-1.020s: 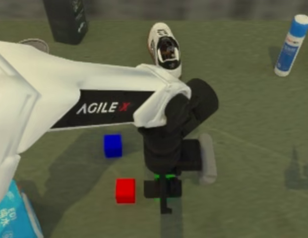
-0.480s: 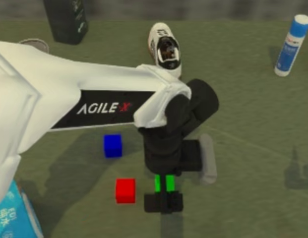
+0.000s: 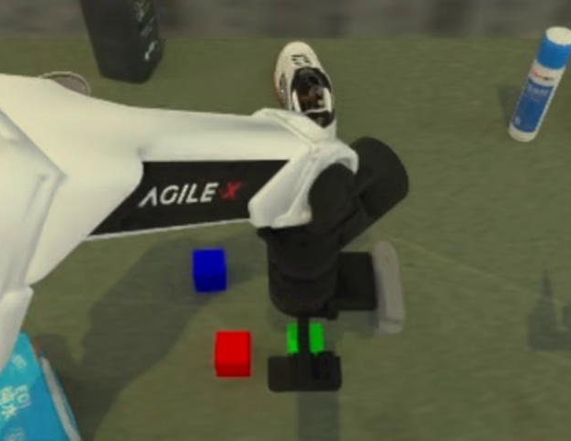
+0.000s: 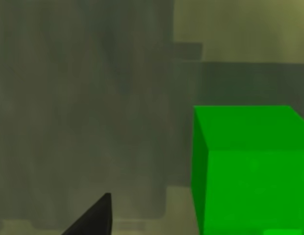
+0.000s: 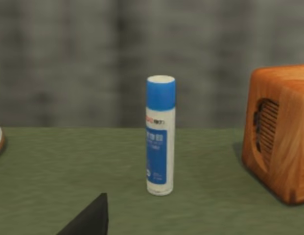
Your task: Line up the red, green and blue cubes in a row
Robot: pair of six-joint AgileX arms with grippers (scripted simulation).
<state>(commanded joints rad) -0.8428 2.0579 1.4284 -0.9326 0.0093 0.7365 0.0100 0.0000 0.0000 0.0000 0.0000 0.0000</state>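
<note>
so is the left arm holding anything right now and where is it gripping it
It cannot be told. The left end effector sits over the green cube beside the red cube, but no finger contact shows.

The small bright green cube has a flat, matt face with no shine, and the small red cube and small deep blue cube to its left look equally dull. The olive-green table top under them looks like rough cloth. The white arm shell above seems smooth plastic. The orange-brown wooden box shows polished grain.
</note>
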